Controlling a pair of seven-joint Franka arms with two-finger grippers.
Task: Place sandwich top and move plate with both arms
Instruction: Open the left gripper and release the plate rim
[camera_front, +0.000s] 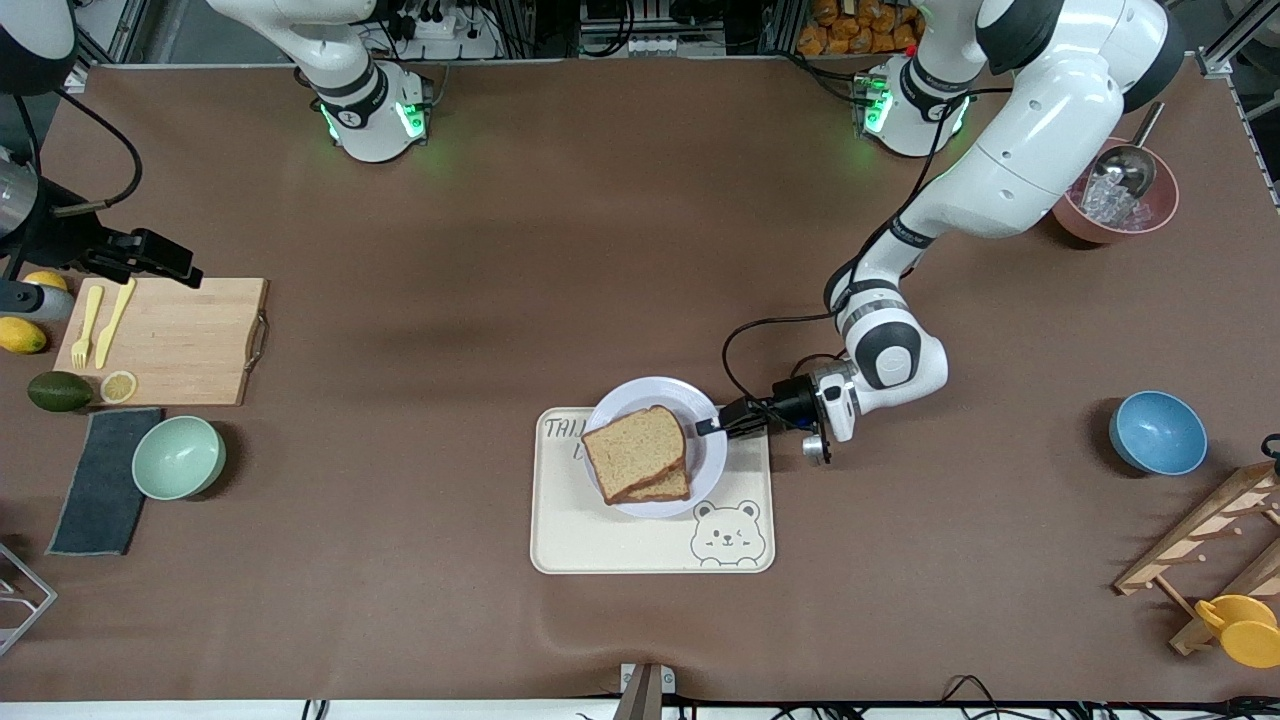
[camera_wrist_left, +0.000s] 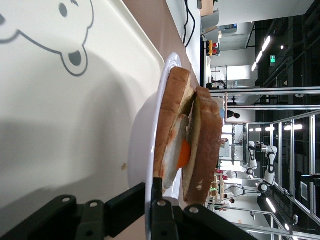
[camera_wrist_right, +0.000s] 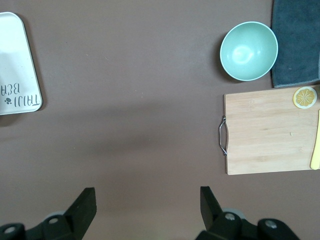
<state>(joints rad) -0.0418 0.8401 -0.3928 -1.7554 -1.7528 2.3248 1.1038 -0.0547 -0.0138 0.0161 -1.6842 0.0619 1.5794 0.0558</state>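
Observation:
The white plate is held in the air over the cream bear-print tray. The sandwich top, a brown bread slice, lies on the plate over a lower slice. In the left wrist view the sandwich top rests on a bread slice with fried egg. My left gripper is shut on the plate's rim at the edge toward the left arm's end. In the left wrist view it has one finger under the plate and one on top. My right gripper is open and empty, high over the bare table beside the cutting board.
A wooden cutting board with yellow cutlery, a green bowl and a dark cloth lie toward the right arm's end. A blue bowl, a pink bowl of ice and a wooden rack lie toward the left arm's end.

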